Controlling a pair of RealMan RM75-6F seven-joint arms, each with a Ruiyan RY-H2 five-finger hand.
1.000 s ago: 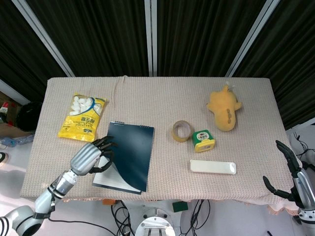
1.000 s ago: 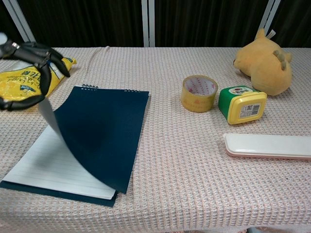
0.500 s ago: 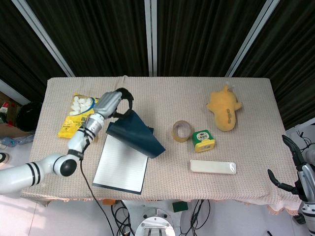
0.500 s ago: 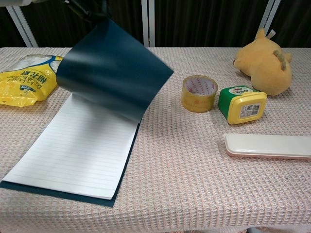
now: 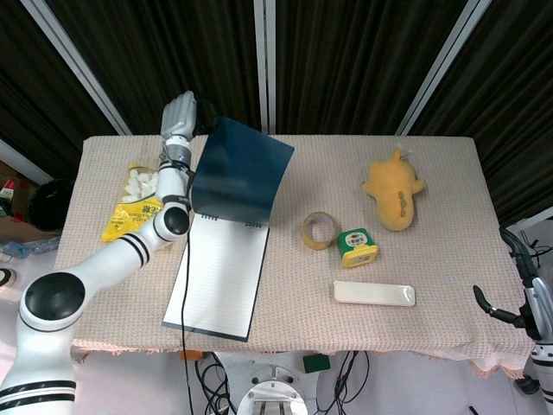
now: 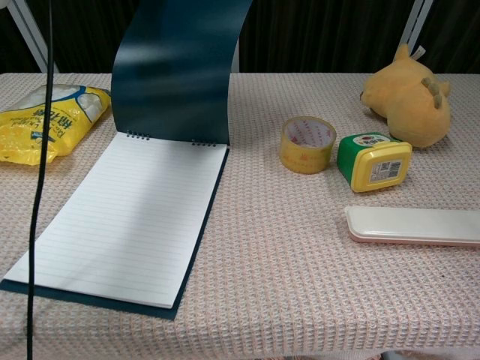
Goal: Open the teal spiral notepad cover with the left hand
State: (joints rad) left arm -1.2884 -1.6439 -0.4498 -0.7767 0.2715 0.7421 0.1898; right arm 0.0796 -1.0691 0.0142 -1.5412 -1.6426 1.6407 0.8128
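Observation:
The teal spiral notepad lies at the table's left front, its lined page [image 5: 220, 272] [image 6: 127, 217] bared. Its cover [image 5: 238, 173] [image 6: 180, 67] stands lifted nearly upright from the spiral binding at the pad's far edge, curving towards the back. High above the table's back edge, my left hand [image 5: 181, 114] grips the cover's top left corner; the chest view does not show this hand. My right hand [image 5: 517, 290] hangs off the table's right front corner, fingers apart and holding nothing.
A yellow snack bag [image 5: 143, 203] lies left of the pad. To its right sit a tape roll [image 5: 318, 230], a green and yellow container [image 5: 356, 246] and a flat white case [image 5: 373, 294]. A yellow plush toy [image 5: 393, 190] lies at the back right. A black cable [image 6: 39, 180] crosses the chest view.
My left hand has risen and swung back, carrying the cover from a low curl over the page to nearly upright. The whole lined page now shows. The right hand has barely shifted.

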